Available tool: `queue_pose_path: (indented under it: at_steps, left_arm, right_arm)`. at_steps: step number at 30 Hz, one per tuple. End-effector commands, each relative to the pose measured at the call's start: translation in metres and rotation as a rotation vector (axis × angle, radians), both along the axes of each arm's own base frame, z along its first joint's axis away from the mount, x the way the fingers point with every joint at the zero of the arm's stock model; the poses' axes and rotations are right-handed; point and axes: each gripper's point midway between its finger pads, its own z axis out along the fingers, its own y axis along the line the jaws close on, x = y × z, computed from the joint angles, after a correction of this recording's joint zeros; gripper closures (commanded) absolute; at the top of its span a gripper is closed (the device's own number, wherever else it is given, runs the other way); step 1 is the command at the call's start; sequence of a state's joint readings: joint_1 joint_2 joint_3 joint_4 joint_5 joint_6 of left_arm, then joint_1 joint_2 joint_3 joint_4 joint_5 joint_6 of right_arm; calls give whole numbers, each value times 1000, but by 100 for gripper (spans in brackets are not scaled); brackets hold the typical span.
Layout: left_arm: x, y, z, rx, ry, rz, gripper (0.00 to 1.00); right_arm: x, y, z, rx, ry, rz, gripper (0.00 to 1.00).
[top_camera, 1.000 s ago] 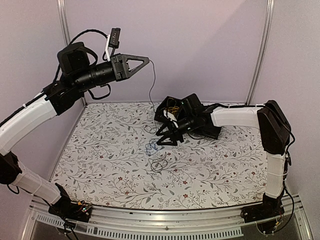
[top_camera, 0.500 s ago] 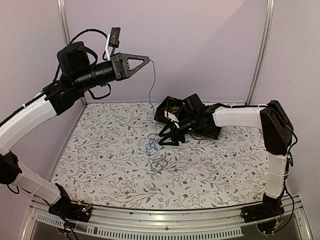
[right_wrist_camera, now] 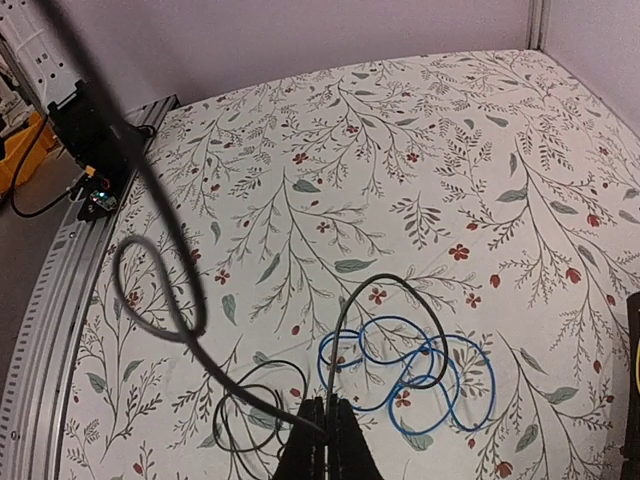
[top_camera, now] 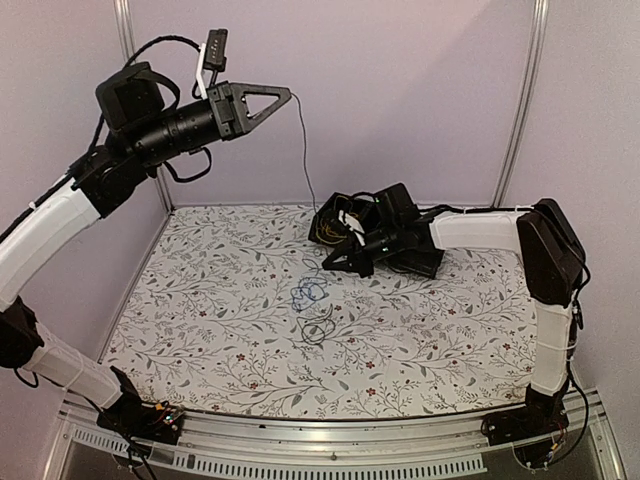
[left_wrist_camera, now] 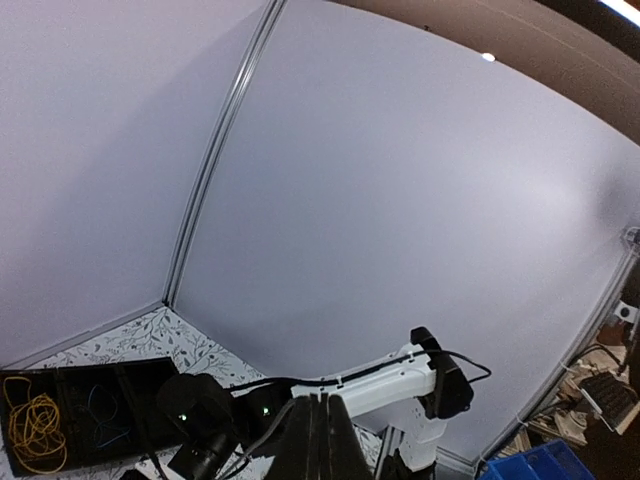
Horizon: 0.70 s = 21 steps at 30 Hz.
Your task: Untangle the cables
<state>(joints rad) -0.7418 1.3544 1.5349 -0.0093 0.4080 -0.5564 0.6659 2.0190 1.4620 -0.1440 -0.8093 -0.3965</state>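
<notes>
The counter, under a white cloth with a grey floral print, carries a black plastic tray at its far edge. A coiled thin blue cable and a looped thin black cable lie near its middle.

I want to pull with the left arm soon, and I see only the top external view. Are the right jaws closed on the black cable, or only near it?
Observer: Closed on it. In the right wrist view the right gripper has its jaws shut with a strand of the black cable pinched at the tips.
Operator: Is the blue cable free of it?
Observer: Yes. In the air a black loop hangs over the loops of the blue cable just ahead of the tips.
Operator: Are any cables in the tray?
Observer: The left wrist view shows a yellow-orange cable and a second blue cable in separate compartments of the black tray.
</notes>
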Motion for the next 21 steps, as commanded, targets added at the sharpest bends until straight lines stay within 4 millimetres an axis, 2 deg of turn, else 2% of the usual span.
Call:
queue_pose_path:
  at_steps: [1, 3, 5, 7, 9, 10, 14, 18, 21]
  left_arm:
    - [-32, 23, 70, -49, -168, 23, 100]
    - [-41, 35, 94, -66, -219, 44, 100]
    - [-45, 43, 106, -73, -249, 67, 100]
    - [-48, 49, 112, -78, -269, 87, 100]
    - [-45, 51, 108, -69, -270, 111, 100]
    - [-41, 49, 101, -60, -259, 116, 100]
    - [-19, 39, 62, -25, -183, 155, 100]
    - [6, 26, 14, -12, -96, 188, 100]
    - [19, 16, -17, -7, -45, 196, 100]
  right_arm:
    - [53, -44, -54, -60, 135, -168, 100]
    - [69, -61, -65, -61, 198, -222, 100]
    - [81, -75, -76, -66, 238, -266, 100]
    - [89, -84, -80, -67, 256, -291, 100]
    - [91, -89, -78, -61, 258, -297, 100]
    - [91, -89, -75, -58, 253, -295, 100]
    - [89, -91, -41, -34, 186, -280, 100]
    - [95, -103, 22, 14, 70, -297, 100]
    - [105, -119, 57, 34, 21, -334, 100]
